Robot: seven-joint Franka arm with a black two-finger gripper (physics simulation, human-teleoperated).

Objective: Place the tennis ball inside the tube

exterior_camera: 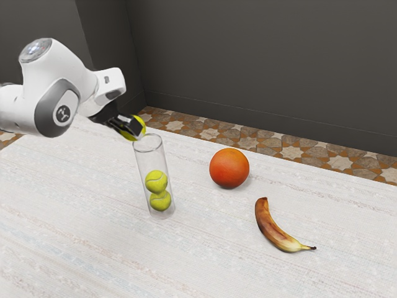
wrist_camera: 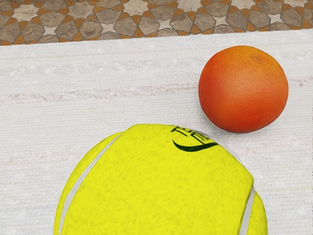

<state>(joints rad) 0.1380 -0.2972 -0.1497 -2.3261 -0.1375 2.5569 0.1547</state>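
Note:
In the exterior view my gripper (exterior_camera: pixel 129 127) is shut on a tennis ball (exterior_camera: pixel 142 126), tilted, just above and to the left of the rim of the clear tube (exterior_camera: pixel 149 158). The tube stands upright on the table, with two tennis balls (exterior_camera: pixel 156 181) stacked in its lower part. The wrist view has the held tennis ball (wrist_camera: pixel 156 186) large at its lower edge, covering what lies beneath. One finger hides part of the ball in the exterior view.
An orange (exterior_camera: pixel 229 168) rests on the table (exterior_camera: pixel 80 230) beyond the tube, toward the exterior view's right; the wrist view has this orange (wrist_camera: pixel 243 89) too. A banana (exterior_camera: pixel 276 232) lies nearer the camera. Patterned floor tiles (exterior_camera: pixel 248 141) run past the table's far edge.

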